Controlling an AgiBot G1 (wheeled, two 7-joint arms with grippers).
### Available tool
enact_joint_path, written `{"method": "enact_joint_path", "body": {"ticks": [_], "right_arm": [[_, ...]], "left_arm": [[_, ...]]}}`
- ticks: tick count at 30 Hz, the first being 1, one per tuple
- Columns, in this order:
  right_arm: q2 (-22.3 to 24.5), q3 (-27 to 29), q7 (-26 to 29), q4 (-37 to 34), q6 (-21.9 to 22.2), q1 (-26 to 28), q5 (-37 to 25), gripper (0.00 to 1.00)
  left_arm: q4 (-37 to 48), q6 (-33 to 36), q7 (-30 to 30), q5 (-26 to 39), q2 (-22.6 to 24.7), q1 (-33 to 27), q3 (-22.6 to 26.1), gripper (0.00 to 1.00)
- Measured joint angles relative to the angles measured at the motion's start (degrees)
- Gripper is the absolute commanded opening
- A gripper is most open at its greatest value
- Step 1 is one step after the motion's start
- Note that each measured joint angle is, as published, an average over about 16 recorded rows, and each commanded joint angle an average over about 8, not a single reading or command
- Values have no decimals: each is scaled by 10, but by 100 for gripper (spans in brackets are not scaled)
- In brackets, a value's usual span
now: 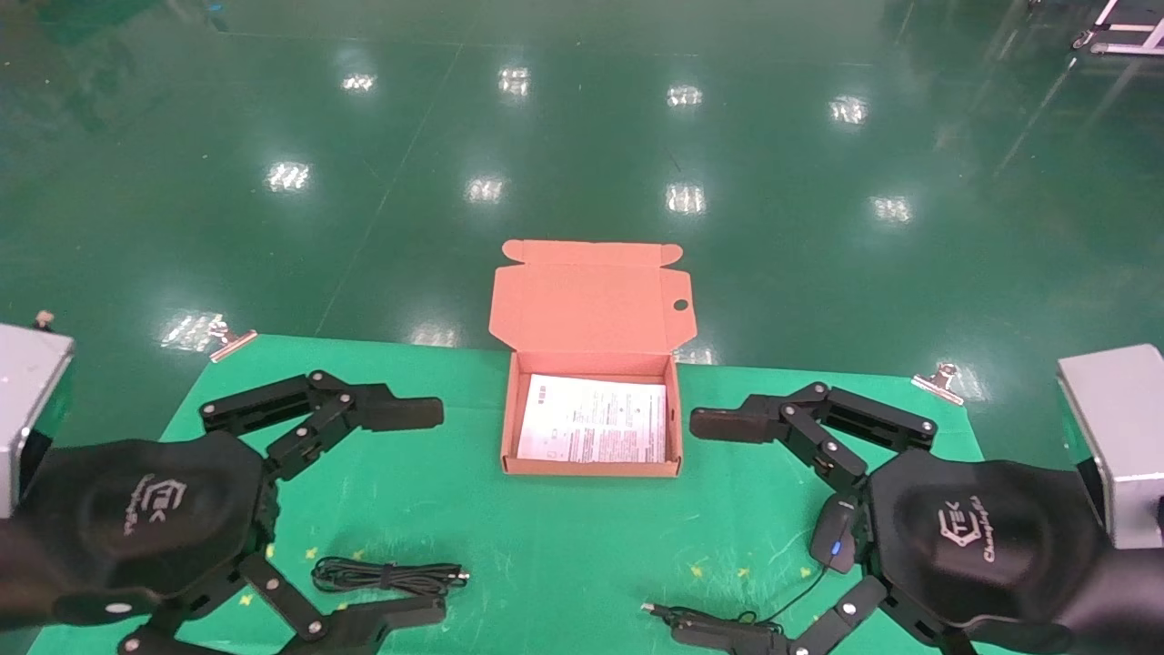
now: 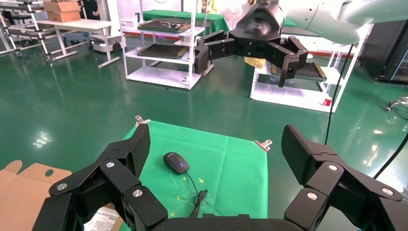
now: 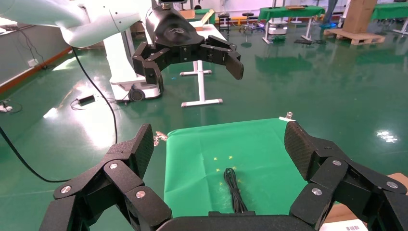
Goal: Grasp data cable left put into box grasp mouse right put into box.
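The orange-tan box stands open at the middle of the green cloth, its flap lid upright behind it. The data cable, a tied black bundle, lies near the front left; the right wrist view shows the cable too. My left gripper hovers open above it, holding nothing. The black mouse with a blue wheel lies at the right, partly under my right arm, and the mouse shows in the left wrist view. My right gripper hangs open and empty beside it.
A printed white sheet lies in the box. The mouse's cord runs toward the front edge. Metal clips pin the cloth's far corners. Grey units flank the table. Green floor lies beyond.
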Motion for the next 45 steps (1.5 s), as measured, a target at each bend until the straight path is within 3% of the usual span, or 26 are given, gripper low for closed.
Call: {"method": "enact_joint_path", "body": {"ticks": [20, 27, 36, 45], "right_arm": [[0, 0, 0, 0, 0, 1, 0, 100], [0, -5, -4, 7, -4, 16, -18, 100], [2, -50, -22, 22, -28, 81, -109, 100], [-8, -170, -74, 33, -49, 191, -253, 100]], "left_arm": [[-1, 0, 0, 1, 0, -1, 0, 100], [-2, 9, -6, 27, 7, -29, 14, 100], [9, 35, -31, 106, 29, -111, 73, 100], [28, 51, -42, 195, 53, -196, 174, 100]]}}
